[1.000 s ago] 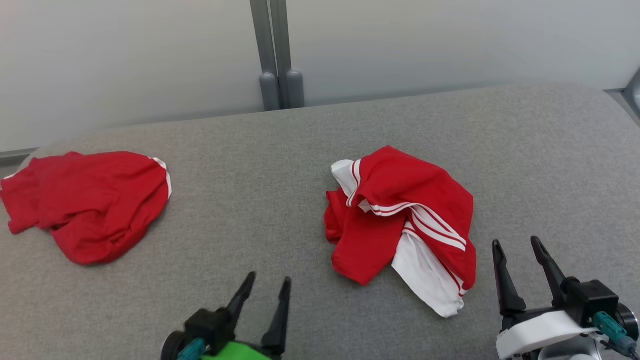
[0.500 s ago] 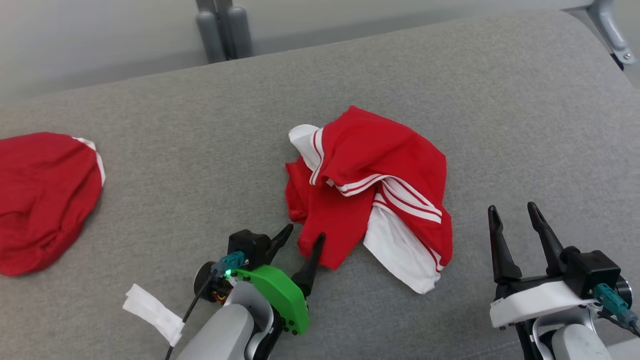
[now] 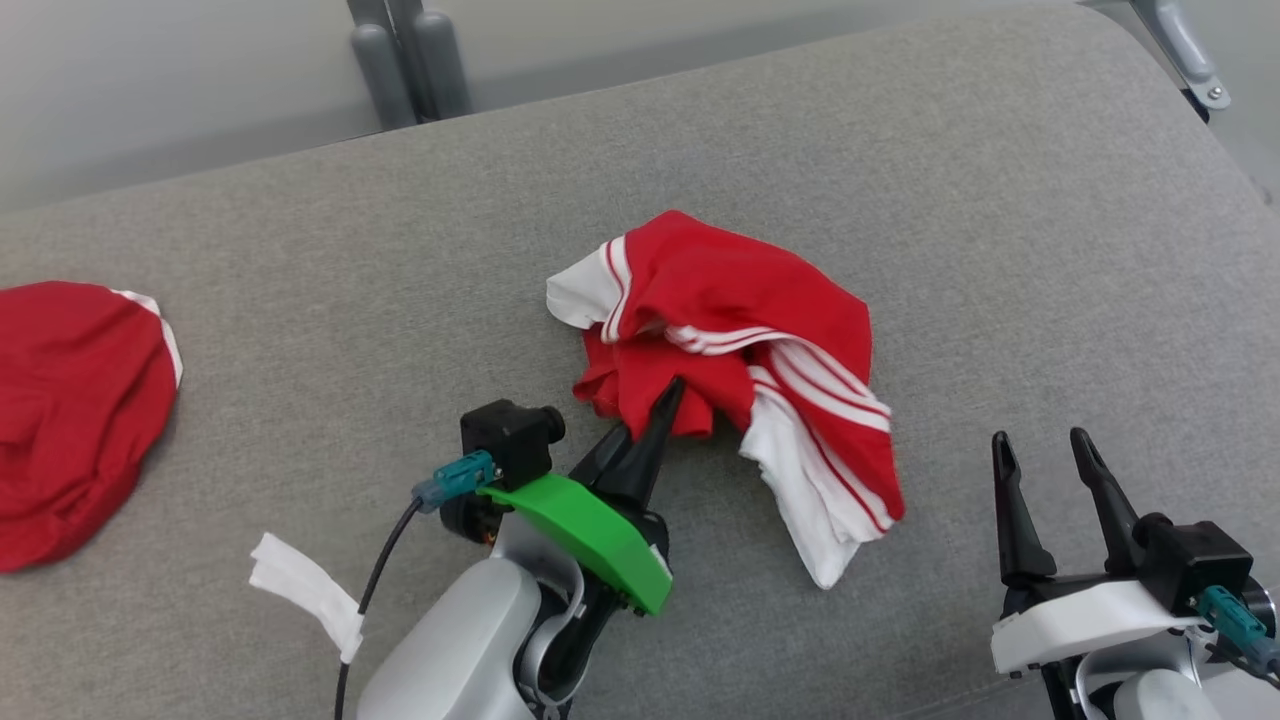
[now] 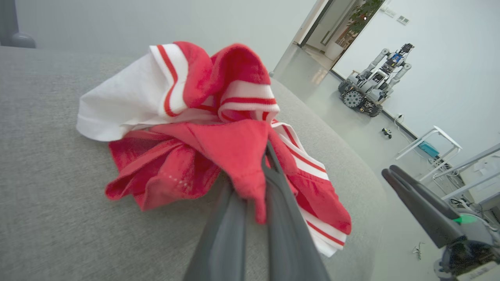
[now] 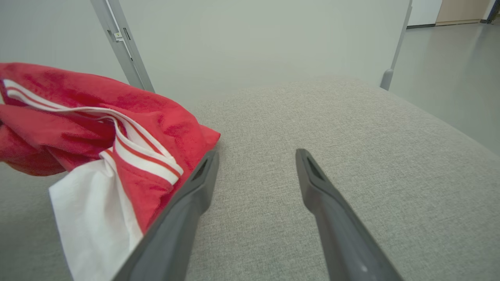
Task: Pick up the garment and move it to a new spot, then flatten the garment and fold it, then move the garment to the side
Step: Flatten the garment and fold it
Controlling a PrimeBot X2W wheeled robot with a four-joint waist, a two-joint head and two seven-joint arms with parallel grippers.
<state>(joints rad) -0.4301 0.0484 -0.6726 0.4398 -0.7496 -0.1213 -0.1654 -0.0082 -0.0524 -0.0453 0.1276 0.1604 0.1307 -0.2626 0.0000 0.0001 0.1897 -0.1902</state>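
Observation:
A crumpled red and white striped garment (image 3: 740, 320) lies in the middle of the grey padded table (image 3: 900, 150). My left gripper (image 3: 672, 390) is shut on a red fold at the garment's near left edge; in the left wrist view the fabric (image 4: 250, 156) is pinched between the two fingers. My right gripper (image 3: 1040, 450) stands open at the lower right, apart from the garment, its fingers resting low over the table (image 5: 254, 156). The garment (image 5: 97, 128) sits just left of it there.
A second red garment (image 3: 70, 420) lies at the table's left edge. Grey posts (image 3: 395, 55) rise behind the far edge. Another wheeled robot (image 4: 371, 88) stands on the floor beyond the table's right end.
My left gripper has reached forward into the garment's near edge and shut on a red fold, bunching the fabric. The head camera has tilted down and shifted. The right gripper stays open.

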